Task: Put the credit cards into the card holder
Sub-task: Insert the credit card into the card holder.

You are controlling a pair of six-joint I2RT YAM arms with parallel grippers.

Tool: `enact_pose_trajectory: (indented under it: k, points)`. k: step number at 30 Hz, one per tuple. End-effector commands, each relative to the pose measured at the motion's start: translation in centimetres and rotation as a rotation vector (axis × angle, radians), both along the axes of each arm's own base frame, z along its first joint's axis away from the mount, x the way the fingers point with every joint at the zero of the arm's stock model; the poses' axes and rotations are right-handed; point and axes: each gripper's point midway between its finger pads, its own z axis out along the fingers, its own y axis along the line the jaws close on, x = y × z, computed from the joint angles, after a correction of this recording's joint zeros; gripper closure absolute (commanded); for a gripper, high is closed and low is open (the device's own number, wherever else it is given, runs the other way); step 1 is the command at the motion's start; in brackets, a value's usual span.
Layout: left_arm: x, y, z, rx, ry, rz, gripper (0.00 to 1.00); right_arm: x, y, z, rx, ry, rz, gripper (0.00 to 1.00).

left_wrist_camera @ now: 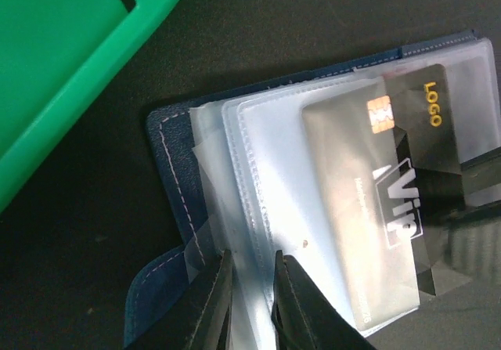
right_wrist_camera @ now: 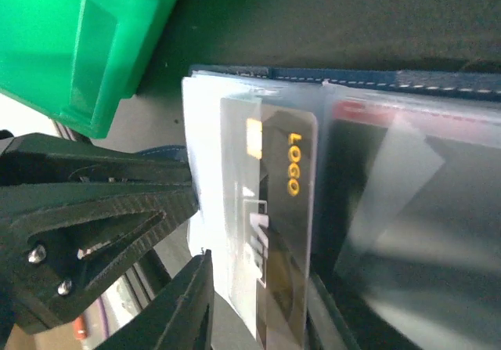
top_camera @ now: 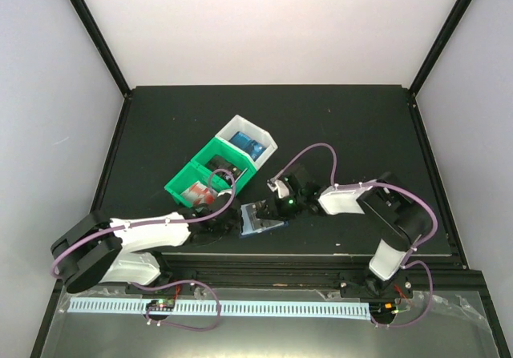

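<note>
The dark blue card holder [top_camera: 263,218] lies open on the black table, its clear sleeves [left_wrist_camera: 266,178] fanned out. My left gripper [left_wrist_camera: 250,276] is shut on the sleeves' free outer edges; in the top view it [top_camera: 230,218] sits at the holder's left. A black "VIP" credit card [left_wrist_camera: 391,201] sits partly inside a sleeve. My right gripper [right_wrist_camera: 262,287] holds this card [right_wrist_camera: 286,209] by its outer end; one of its fingers [left_wrist_camera: 481,244] overlaps the card's end. In the top view this gripper [top_camera: 276,206] is at the holder's right.
A green bin [top_camera: 204,174] with red-and-white cards [top_camera: 196,191] and black cards stands just behind the left gripper, and a white bin [top_camera: 263,138] with blue cards [top_camera: 248,144] adjoins it. The green bin [left_wrist_camera: 63,60] is close to the holder's corner. The left gripper's body [right_wrist_camera: 86,209] fills the right wrist view's left.
</note>
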Motion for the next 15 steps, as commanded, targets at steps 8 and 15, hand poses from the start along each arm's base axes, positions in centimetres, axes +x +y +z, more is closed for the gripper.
enact_pose_trajectory:
  k: [8,15]
  points:
    - [-1.8,1.5,-1.5,0.062,0.058,-0.022,0.83,0.8,-1.9,0.3,-0.194,-0.081,-0.070,0.51]
    - [-2.0,1.3,-1.9,0.052,0.069,-0.031,0.83,-0.2,-0.5,-0.1,-0.185,-0.066,-0.007,0.60]
